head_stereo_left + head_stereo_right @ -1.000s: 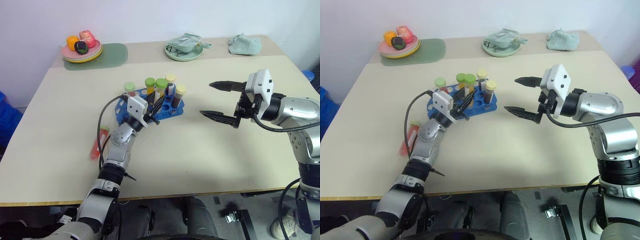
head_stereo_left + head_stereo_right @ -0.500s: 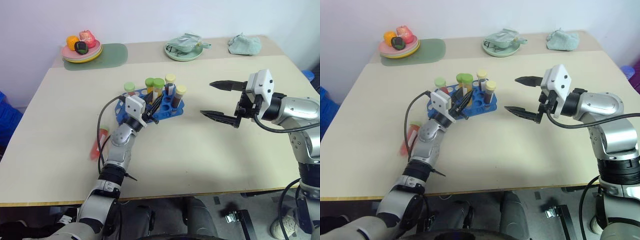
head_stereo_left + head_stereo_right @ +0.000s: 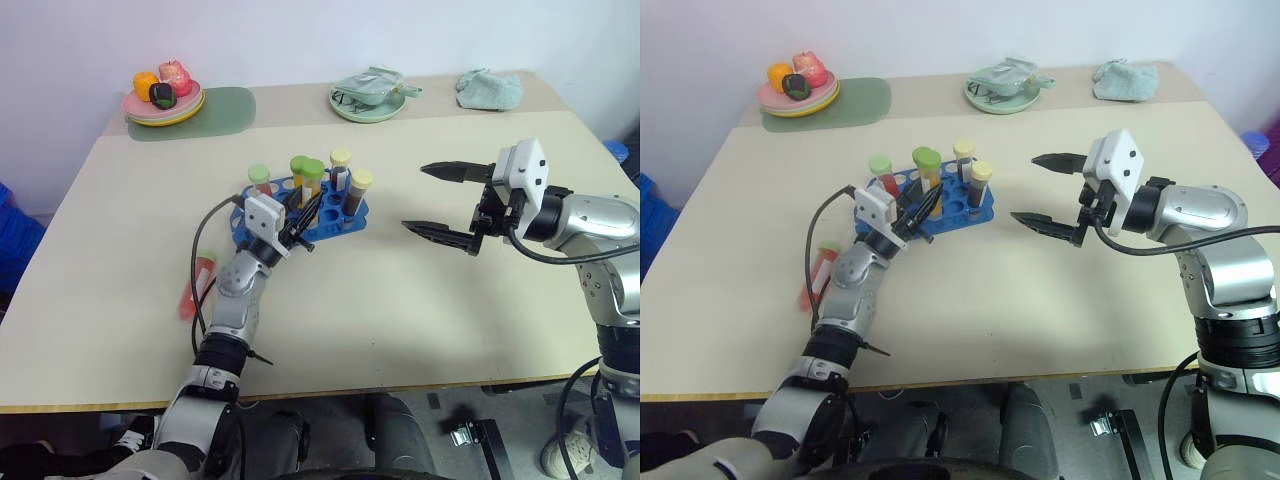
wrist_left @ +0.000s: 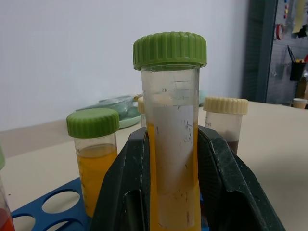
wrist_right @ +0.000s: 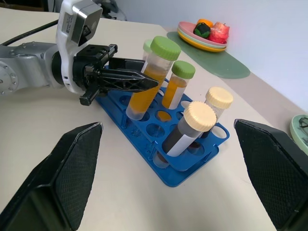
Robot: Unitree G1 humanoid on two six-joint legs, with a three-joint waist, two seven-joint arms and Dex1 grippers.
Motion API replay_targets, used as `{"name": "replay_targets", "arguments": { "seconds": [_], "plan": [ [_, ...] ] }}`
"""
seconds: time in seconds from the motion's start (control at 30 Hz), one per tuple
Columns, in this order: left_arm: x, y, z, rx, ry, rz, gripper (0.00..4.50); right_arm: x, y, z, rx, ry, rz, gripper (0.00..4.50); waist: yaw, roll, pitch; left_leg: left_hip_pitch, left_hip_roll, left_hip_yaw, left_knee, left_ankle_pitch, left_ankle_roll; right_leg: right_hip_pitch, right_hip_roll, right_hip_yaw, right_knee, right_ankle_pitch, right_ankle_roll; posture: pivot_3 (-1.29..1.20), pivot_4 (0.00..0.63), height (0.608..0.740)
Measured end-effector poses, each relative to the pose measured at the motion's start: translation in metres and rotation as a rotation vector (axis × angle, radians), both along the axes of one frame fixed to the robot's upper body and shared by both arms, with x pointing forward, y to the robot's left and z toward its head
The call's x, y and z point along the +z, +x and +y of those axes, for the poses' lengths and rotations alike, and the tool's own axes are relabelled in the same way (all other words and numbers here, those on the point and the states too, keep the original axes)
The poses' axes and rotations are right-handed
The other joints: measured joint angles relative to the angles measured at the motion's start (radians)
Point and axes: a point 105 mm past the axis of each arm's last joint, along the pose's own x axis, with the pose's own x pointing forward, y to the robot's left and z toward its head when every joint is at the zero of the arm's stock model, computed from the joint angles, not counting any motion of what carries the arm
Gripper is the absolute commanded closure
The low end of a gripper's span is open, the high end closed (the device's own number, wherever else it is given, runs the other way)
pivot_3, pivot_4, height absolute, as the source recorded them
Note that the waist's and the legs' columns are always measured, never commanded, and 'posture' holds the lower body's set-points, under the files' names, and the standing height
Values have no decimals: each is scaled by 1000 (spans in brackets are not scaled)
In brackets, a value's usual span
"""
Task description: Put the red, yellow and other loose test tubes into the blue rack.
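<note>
My left gripper is shut on a green-capped tube of yellow liquid. The tube leans over the blue rack, and its lower end sits in a rack hole. Several other tubes stand in the rack: a second yellow one with a green cap, a red one with a green cap and two dark ones with cream caps. A loose red tube lies on the table left of my left arm. My right gripper hangs open and empty to the right of the rack.
At the back left, a plate of toy fruit rests on a green mat. A green dish holding a packet and a crumpled cloth lie along the far edge. Bare tabletop stretches in front of the rack.
The held tube's cap leans slightly closer to the neighbouring green cap. The right gripper has stayed still and open.
</note>
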Motion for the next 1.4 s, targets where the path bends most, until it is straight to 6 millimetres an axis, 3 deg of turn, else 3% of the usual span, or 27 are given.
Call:
{"name": "replay_targets", "arguments": {
  "seconds": [0.57,0.83,1.07,1.23,1.3,1.4],
  "plan": [
    [-11,8,-8,-6,22,30,3755,0,1,-1,-10,-1,-4,0,4,0,0,0,0,0,0,0,0,0,0,0,0,0,0,0,150,740],
    [-21,-6,0,9,11,45,30,1,1,-1,-9,0,-8,0,-1,0,0,0,0,0,0,0,0,0,0,0,0,0,0,0,150,740],
    [-4,-14,11,25,41,7,30,5,4,0,-2,8,-31,0,-1,0,0,0,0,0,0,0,0,0,0,0,0,0,0,0,150,740],
    [0,-28,18,-5,184,-13,30,3,6,-2,-6,10,-23,0,0,0,0,0,0,0,0,0,0,0,0,0,0,0,0,0,150,740],
    [6,-32,26,31,251,-39,30,2,6,0,-1,11,-21,0,-2,0,0,0,0,0,0,0,0,-1,0,0,0,0,0,0,150,740],
    [34,-33,53,168,310,-126,30,-1,7,3,11,17,-11,0,-2,0,0,0,1,0,0,0,0,-1,1,0,1,0,0,0,150,740]
  ]
}}
